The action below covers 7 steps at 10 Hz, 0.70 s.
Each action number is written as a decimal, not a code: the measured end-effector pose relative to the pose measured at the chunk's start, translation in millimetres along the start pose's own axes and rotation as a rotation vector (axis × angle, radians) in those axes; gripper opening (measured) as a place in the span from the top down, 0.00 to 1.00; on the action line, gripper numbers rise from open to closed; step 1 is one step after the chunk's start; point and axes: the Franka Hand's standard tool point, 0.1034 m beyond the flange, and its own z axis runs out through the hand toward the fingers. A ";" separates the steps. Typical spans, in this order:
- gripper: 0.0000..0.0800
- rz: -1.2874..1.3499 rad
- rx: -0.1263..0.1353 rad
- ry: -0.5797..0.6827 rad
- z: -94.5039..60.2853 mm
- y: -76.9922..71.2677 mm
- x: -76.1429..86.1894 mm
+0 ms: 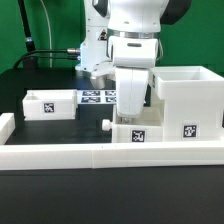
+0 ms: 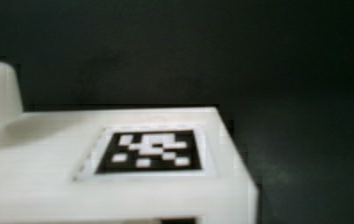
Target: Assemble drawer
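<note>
Exterior view: the arm (image 1: 135, 30) hangs mid-table, with the gripper (image 1: 130, 110) down at the near tray (image 1: 135, 131). The tray's knob (image 1: 106, 125) points to the exterior view's left. The housing (image 1: 186, 98) stands just to the right, the second tray (image 1: 49, 103) sits well off left, and the marker board (image 1: 98, 97) lies farther back. The jaws are hidden, so I can't tell if they're open or closed.

Wrist view: a blurred tag (image 2: 151, 152) on a white top, with the dark table (image 2: 245, 50) beyond.

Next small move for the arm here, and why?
Probably ease right, sliding the front tray toward the housing. The gripper appears to reach down into it, beside the housing. A tagged white part fills the wrist view, and no grasp is visible.
</note>
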 end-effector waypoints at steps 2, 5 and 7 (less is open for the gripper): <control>0.94 0.003 -0.022 0.007 1.1 -0.2 0.6; 0.94 0.001 -0.018 0.005 0.6 0.1 2.1; 0.94 -0.017 -0.010 -0.005 -1.0 2.6 2.5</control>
